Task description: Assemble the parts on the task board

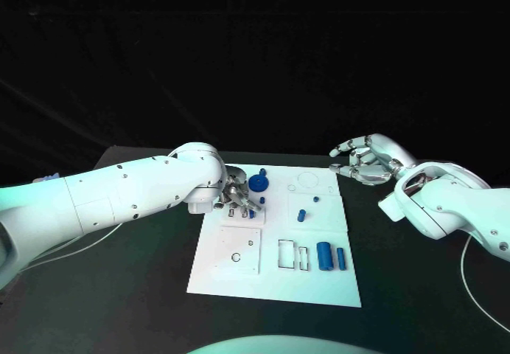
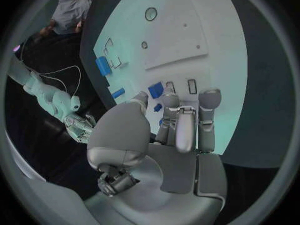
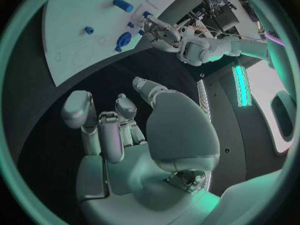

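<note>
On the task board (image 1: 319,287), no legible writing.

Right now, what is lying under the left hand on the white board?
Under the left hand, the task board carries small rectangular slots and a small blue part near the fingertips. Whatever lies directly beneath the palm is covered.

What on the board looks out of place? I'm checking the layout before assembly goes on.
Nothing stands out. The task board lies flat, blue parts lie loose on it, none spilled onto the table. The left hand hovers over the board's far left; the right hand is off the board.
</note>
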Available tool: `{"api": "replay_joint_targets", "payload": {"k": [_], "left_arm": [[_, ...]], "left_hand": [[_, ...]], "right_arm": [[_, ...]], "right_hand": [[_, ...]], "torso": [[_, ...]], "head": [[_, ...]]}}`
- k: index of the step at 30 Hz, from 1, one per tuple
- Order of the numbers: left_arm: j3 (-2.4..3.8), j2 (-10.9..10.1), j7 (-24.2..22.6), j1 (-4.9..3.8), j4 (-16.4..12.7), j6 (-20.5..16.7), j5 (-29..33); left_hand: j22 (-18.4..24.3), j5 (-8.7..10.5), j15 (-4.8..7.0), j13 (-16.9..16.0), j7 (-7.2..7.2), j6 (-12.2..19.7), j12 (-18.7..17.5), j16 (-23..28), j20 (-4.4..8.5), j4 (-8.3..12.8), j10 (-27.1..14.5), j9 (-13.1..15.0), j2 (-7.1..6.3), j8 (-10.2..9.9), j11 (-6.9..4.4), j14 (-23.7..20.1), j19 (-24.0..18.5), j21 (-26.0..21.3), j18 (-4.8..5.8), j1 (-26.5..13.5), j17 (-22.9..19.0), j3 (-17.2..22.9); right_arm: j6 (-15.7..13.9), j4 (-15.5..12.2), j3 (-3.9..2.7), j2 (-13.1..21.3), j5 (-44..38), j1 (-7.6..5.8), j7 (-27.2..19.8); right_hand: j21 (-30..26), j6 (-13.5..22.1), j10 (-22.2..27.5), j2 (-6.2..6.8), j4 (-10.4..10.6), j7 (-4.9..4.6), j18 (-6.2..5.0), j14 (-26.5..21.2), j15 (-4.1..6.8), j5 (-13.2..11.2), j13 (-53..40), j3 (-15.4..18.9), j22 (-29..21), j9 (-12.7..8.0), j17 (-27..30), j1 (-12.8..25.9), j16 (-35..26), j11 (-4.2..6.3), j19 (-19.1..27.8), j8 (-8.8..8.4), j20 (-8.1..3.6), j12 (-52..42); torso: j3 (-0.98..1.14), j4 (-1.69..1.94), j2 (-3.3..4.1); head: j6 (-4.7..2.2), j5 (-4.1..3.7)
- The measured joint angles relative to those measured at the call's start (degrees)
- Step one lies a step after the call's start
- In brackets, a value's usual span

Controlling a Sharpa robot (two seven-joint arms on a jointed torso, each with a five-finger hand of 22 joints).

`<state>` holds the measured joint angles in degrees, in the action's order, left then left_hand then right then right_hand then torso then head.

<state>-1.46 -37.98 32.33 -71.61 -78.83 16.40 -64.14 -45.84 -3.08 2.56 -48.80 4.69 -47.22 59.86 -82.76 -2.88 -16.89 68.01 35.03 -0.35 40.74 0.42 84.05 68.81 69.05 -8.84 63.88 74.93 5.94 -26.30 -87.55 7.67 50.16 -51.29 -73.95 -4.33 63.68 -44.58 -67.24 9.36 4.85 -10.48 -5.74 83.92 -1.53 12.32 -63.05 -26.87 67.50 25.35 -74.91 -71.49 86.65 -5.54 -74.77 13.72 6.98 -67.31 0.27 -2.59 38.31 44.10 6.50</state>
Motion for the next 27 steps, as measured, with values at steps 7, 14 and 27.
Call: {"api": "replay_joint_targets", "payload": {"k": [7, 14, 27], "left_arm": [[-0.01, 0.1, 0.0, 0.0, 0.0, 0.0, 0.0], [-0.04, 0.3, 0.0, 0.0, 0.0, 0.0, 0.2], [-0.22, 0.5, -0.3, -0.01, 0.3, -0.3, 2.7]], "left_hand": [[0.0, 0.0, 0.0, 0.1, 0.0, 0.0, 0.0, 0.0, 0.0, 0.1, 0.0, 0.1, 0.22, 0.0, 0.0, 0.0, 0.0, 0.2, 0.0, 0.7, 0.0, 0.4], [-0.3, 0.0, 0.0, 0.1, 0.0, 0.0, 0.3, 0.0, -0.2, 0.0, 0.0, 0.2, 0.92, 0.0, 0.0, 0.0, -0.2, 0.5, 0.0, 2.4, 0.0, 2.1], [-0.8, 0.34, 0.42, 1.3, 0.03, 1.0, 0.0, 0.3, 0.11, -0.2, -1.4, 0.5, -4.23, -1.3, -0.1, 0.0, -1.2, 1.4, 0.0, 11.9, 0.0, 23.6]], "right_arm": [[0.0, -0.1, 0.0, -0.1, -0.2, 0.09, 0.2], [0.0, -0.1, 0.01, -0.2, -0.3, 0.19, 0.4], [0.2, 0.4, 0.02, -0.4, -0.4, 0.44, 0.7]], "right_hand": [[0.0, 0.0, 0.0, 0.0, 0.1, 0.0, 0.0, 0.0, 0.0, 0.0, 0.0, 0.1, 0.0, 0.0, 0.0, 0.0, 0.0, 0.0, 0.0, 0.0, 0.0, 0.0], [0.0, 0.0, 0.0, 0.0, 0.2, 0.0, 0.0, 0.0, 0.0, 0.0, 0.0, -0.1, 0.0, -0.1, 0.0, 0.0, 0.0, 0.0, 0.0, 0.0, 0.0, 0.0], [-0.5, 0.0, 0.0, 0.0, 0.2, 0.0, 0.0, 0.0, 0.0, 0.0, 0.2, -0.1, -0.2, -0.1, 0.0, 0.0, -0.2, 0.0, 0.2, 0.0, 0.21, 0.2]], "torso": [[0.03, -0.05, 0.02], [0.07, -0.05, 0.08], [0.12, -0.07, 0.05]], "head": [[0.04, 0.0], [0.18, 0.07], [0.35, 0.14]]}}
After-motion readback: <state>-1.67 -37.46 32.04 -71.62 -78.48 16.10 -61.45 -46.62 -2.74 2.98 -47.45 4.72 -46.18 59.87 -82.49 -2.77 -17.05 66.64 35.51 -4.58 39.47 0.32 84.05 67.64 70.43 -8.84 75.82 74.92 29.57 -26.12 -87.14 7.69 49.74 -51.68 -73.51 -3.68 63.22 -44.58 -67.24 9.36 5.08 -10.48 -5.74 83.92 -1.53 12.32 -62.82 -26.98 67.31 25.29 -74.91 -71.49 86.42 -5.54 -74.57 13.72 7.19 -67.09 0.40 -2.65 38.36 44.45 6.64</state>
